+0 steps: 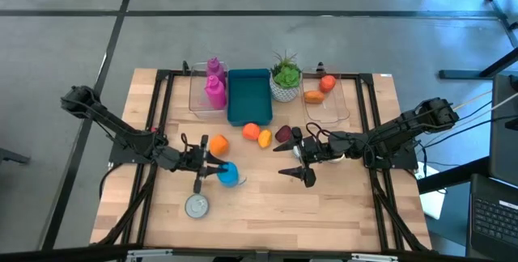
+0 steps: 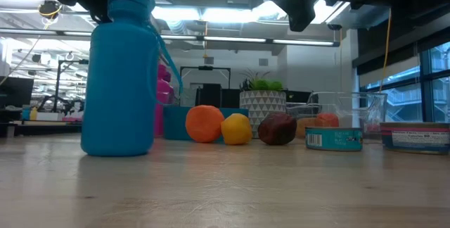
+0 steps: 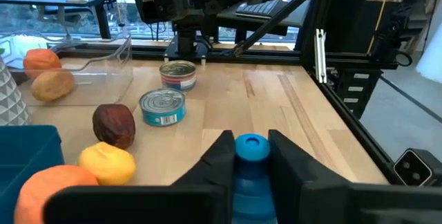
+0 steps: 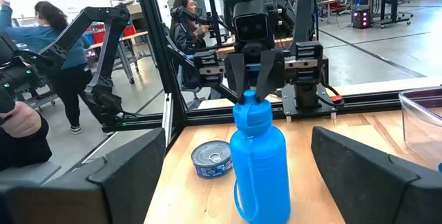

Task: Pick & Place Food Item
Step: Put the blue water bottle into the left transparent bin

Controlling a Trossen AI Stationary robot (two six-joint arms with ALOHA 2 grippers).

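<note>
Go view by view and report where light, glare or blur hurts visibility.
Low view: bright ceiling lights behind leave the arms overhead as dark shapes, while the blue bottle stays clear. Left wrist view: the left end effector and bottle cap are soft, the cans sharper. Right wrist view: near dark fingers blurred. High view: even light.

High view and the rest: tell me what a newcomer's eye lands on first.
The blue bottle stands upright near the table's front left, with the left gripper closed on its cap. Behind it, an orange, a yellow fruit and a dark red one cluster before the teal bin. The right gripper hovers open nearby.
</note>
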